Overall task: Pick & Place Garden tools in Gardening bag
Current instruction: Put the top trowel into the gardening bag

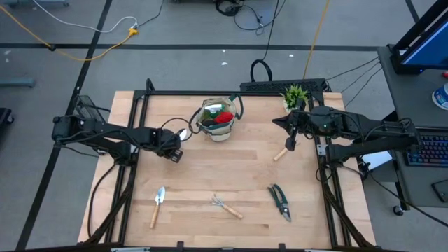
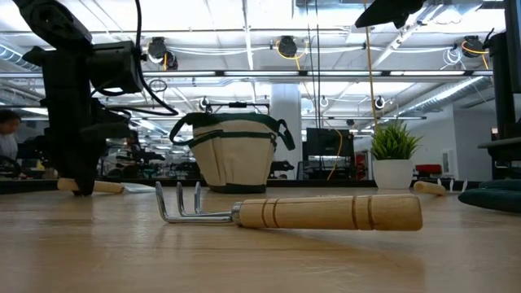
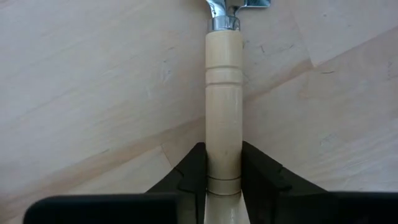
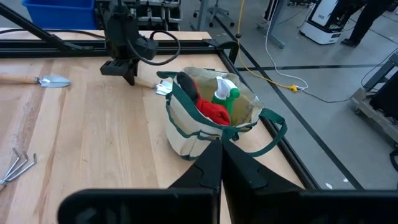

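My left gripper (image 1: pixel 172 152) points down, left of the gardening bag (image 1: pixel 218 120), and is shut on a trowel's wooden handle (image 3: pixel 222 112). The trowel's silver blade (image 1: pixel 183 133) points toward the bag. The beige bag with green trim (image 4: pixel 211 121) stands upright and holds a red glove (image 4: pixel 214 112) and a green spray bottle (image 4: pixel 225 93). On the near part of the table lie another trowel (image 1: pixel 157 205), a rake (image 1: pixel 225 206) and pruning shears (image 1: pixel 280 201). My right gripper (image 4: pixel 222 144) is shut on nothing and hangs high, right of the bag. My left gripper pinches the trowel's wooden handle near its free end (image 3: pixel 222 171) between its two fingers (image 3: pixel 189 174). The fingers come from above, pointing down, and lie across the handle. The trowel lies flat on the table, its handle (image 2: pixel 91 186) level on the wood.
A small potted plant (image 1: pixel 295 96) stands at the far right. A further wooden handle (image 1: pixel 280 154) lies below my right gripper. A black frame (image 1: pixel 210 92) runs along the table's edges. Bare wood lies between the bag and the near row of tools.
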{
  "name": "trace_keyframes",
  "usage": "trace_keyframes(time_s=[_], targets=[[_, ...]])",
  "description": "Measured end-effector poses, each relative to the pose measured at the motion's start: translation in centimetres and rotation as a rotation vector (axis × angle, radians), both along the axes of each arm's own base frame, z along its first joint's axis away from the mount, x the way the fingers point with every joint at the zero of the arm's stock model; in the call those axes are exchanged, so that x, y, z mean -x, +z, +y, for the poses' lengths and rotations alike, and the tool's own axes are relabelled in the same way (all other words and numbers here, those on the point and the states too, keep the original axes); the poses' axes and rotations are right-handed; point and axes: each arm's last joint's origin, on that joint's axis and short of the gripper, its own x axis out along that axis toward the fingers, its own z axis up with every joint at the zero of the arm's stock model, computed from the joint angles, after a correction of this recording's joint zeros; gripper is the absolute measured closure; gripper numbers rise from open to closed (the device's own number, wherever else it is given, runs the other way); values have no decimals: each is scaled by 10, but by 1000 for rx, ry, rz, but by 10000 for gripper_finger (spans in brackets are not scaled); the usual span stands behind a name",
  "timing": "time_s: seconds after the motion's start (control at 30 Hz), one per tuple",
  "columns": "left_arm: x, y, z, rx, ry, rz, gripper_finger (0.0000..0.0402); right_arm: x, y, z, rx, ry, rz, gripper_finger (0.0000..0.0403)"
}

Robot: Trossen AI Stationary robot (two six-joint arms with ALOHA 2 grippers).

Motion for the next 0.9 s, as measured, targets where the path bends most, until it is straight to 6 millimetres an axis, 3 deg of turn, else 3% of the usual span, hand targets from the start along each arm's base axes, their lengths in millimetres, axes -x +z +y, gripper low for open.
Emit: trace_keyframes(time_s=[0.57,0.9], targets=[[21,26,-4,57,62,-106,330,0,0,0,13,6,6,403],[15,69,-8,47,17,-318,330,0,0,0,51,22,20,403]])
